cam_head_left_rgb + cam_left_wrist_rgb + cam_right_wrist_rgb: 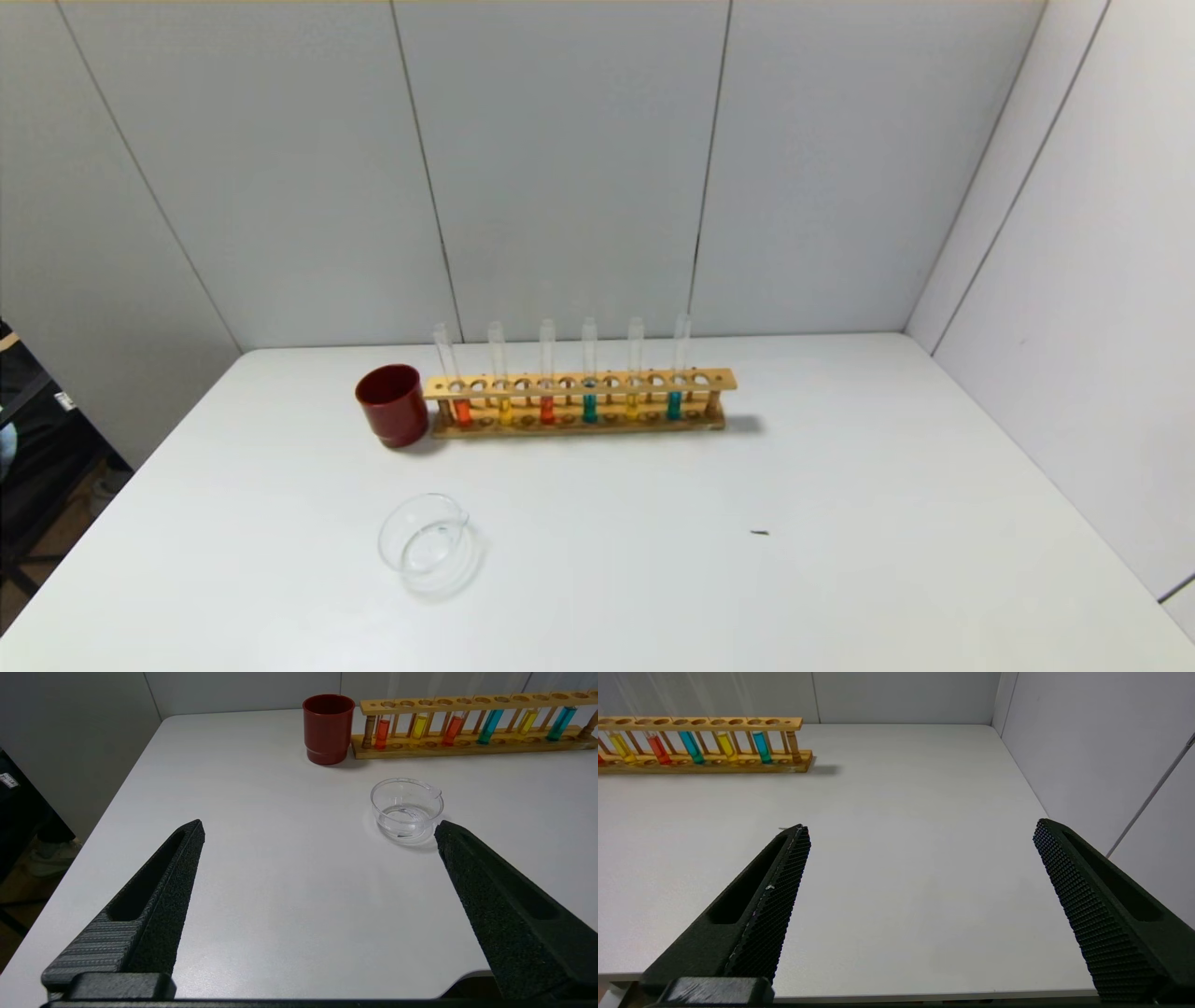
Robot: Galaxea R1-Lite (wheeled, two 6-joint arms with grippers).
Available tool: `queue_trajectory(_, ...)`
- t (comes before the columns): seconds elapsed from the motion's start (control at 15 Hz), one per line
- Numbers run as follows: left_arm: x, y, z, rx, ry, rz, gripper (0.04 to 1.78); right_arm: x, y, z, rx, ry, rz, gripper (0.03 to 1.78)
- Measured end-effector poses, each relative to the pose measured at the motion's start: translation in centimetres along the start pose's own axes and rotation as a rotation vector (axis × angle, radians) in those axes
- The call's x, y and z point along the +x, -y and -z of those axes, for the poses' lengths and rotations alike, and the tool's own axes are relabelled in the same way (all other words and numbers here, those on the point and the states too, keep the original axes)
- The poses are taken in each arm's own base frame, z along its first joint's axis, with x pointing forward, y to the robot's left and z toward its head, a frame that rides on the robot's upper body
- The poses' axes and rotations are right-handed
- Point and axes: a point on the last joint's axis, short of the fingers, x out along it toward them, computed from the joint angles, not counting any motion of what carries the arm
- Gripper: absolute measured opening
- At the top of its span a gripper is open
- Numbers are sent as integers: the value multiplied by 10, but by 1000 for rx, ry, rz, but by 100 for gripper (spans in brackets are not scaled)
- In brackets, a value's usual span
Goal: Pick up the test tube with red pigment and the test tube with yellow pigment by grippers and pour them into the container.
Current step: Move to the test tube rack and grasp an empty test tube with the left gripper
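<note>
A wooden rack (579, 383) at the back of the white table holds several upright tubes. From its left: a red tube (461, 411), a yellow tube (505, 412), a second red tube (547, 409), a teal tube, a second yellow tube (632, 405), a teal tube. The left wrist view shows the red (382, 733) and yellow (419, 726) ones. The clear glass container (425, 546) stands in front, left of centre. My left gripper (319, 828) is open and empty near the table's front edge, short of the container (406, 807). My right gripper (920, 828) is open and empty at the front right. Neither shows in the head view.
A dark red cup (392, 404) stands against the rack's left end. A small dark speck (759, 533) lies on the table at centre right. Grey wall panels close the back and right side. The table's left edge drops off to the floor.
</note>
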Motion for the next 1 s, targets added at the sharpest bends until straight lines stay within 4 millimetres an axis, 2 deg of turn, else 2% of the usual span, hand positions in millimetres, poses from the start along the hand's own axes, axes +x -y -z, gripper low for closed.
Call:
queue_trajectory(0.6, 0, 0, -1, 22, 8, 5, 174, 0, 0, 0, 0, 0, 0, 175)
queue_trajectory(0.67, -2, 0, -7, 25, 26, 21, 174, 0, 0, 0, 0, 0, 0, 175)
queue_trajectory(0.8, -11, 1, -32, 27, 70, 71, 174, 0, 0, 0, 0, 0, 0, 175)
queue_trajectory(1.0, -23, 3, -86, 28, 45, 181, 174, 0, 0, 0, 0, 0, 0, 175)
